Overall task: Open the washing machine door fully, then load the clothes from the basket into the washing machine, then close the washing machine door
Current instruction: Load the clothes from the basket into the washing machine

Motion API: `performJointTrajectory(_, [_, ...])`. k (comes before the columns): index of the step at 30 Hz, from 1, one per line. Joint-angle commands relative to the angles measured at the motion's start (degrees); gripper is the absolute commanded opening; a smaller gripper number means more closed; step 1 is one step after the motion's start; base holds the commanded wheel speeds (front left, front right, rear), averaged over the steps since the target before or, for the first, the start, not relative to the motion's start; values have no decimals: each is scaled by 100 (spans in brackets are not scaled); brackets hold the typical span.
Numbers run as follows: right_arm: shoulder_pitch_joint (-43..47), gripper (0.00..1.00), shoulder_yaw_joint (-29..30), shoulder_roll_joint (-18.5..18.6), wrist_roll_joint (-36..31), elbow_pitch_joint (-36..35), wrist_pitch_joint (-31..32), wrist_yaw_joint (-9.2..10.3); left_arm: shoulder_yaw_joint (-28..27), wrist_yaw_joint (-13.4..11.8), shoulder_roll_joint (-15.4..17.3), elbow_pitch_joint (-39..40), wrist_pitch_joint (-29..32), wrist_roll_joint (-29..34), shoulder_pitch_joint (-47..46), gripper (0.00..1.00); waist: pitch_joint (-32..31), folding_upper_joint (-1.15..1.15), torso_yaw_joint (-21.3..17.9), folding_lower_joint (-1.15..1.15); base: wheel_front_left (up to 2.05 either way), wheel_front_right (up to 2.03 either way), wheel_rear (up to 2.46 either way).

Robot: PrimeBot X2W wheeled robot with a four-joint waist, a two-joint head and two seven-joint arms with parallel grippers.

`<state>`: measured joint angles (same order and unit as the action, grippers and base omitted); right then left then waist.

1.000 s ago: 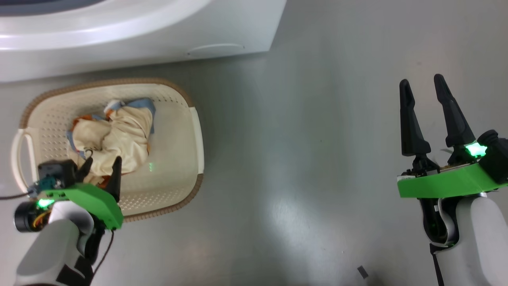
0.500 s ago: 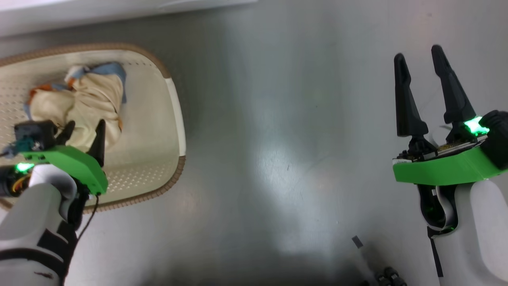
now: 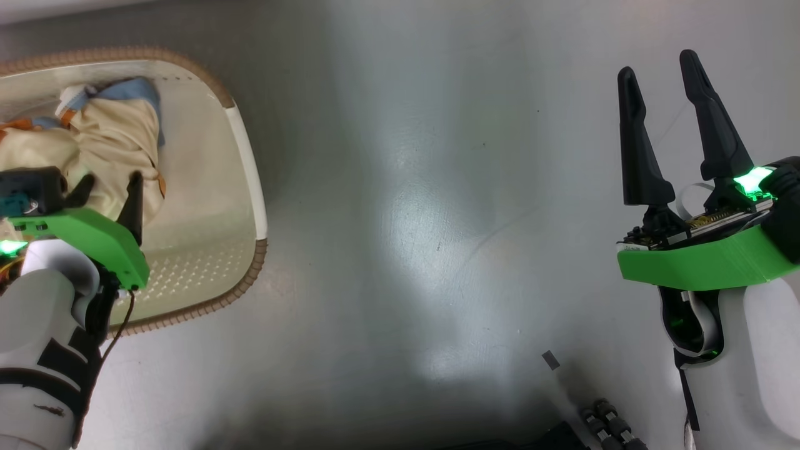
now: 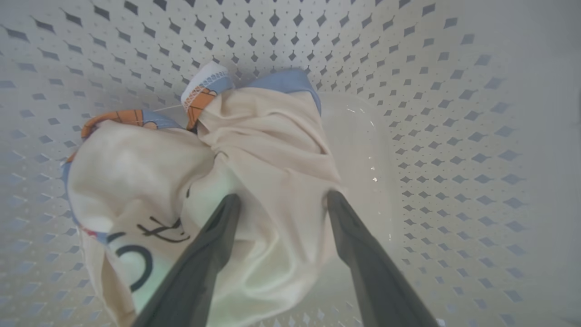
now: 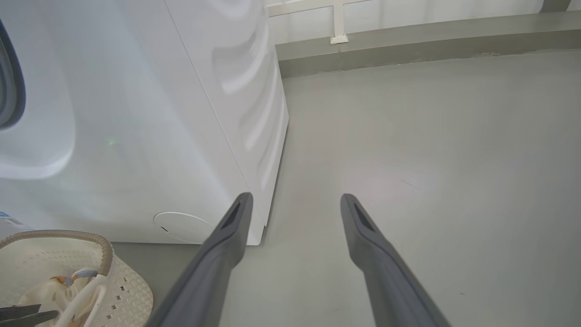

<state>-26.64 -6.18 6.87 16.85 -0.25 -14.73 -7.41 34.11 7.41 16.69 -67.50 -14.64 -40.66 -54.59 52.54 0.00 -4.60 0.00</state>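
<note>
From the head, the left pincer (image 3: 111, 181) is hanging wide open inside the basket (image 3: 250, 275), with the clothes (image 3: 106, 137) bunched right under and ahead of its tips. The right pincer (image 3: 656, 64) is hovering just as wide and empty over bare floor (image 3: 406, 219), well apart from the basket, so it is blocking nothing. Behind it a small dark scrap (image 3: 550, 359) and a dark ribbed object (image 3: 603, 420) are lying on the floor; what the object is I cannot tell. From the left wrist, the 2 fingers (image 4: 204, 254) are straddling a cream fold of the clothes (image 4: 254, 150), though I cannot tell whether the tips are touching cloth. My worry is that closing here is taking one fold of the cream garment alone, while its blue edging is peeking out beyond the tips. A shallow pinch may be slipping off, and a deep one may be catching a tip in the perforated basket (image 4: 454, 136) and dragging this light thing along. From the right wrist, the washer (image 5: 159, 113) is standing ahead and left of the right pincer (image 5: 296, 196), with its round flap (image 5: 181, 225) just left of the left fingertip and the basket (image 5: 91, 238) showing low to the left. A dark curve (image 5: 8, 91) is edging the washer's front, but I cannot tell whether the door is standing fully open. If it is not, a loaded arm is going to be meeting it, and trailing cloth may be snagging on the way in.
</note>
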Motion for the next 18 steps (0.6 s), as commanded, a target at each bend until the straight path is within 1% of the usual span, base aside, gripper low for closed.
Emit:
performJointTrajectory(1, [179, 100, -135, -23, -76, -163, -27, -8, -48, 8, 269, -68, -36, -76, 32, 100, 9, 0, -15, 0, 0, 0, 0])
performJointTrajectory(2, [191, 100, -133, -23, -78, -174, -27, -8, -20, 8, 266, -95, -36, -122, 14, 100, 9, 0, -17, 0, 0, 0, 0])
performJointTrajectory(4, [206, 100, -131, -22, -81, -188, -27, -8, 64, 8, 268, -143, -36, -202, -13, 39, 6, 0, -25, 0, 0, 0, 0])
performJointTrajectory(5, [211, 100, -128, -21, -83, -190, -27, -8, 98, 8, 270, -160, -36, -245, -27, 1, -1, 0, -27, 0, 0, 0, 0])
performJointTrajectory(6, [217, 100, -123, -19, -86, -190, -27, -8, 128, 8, 259, -172, -34, -298, -30, 0, -14, 0, -26, 0, 0, 0, 0])
performJointTrajectory(14, [241, 100, -94, -34, -95, -173, -27, -8, 355, 8, 256, -166, -34, -673, -5, 0, -189, 0, 21, 0, 0, 0, 0])
performJointTrajectory(18, [227, 100, -87, -57, -72, -124, -27, -8, 323, 8, 301, -29, -35, -866, 56, 0, -354, 0, 74, 0, 0, 0, 0])
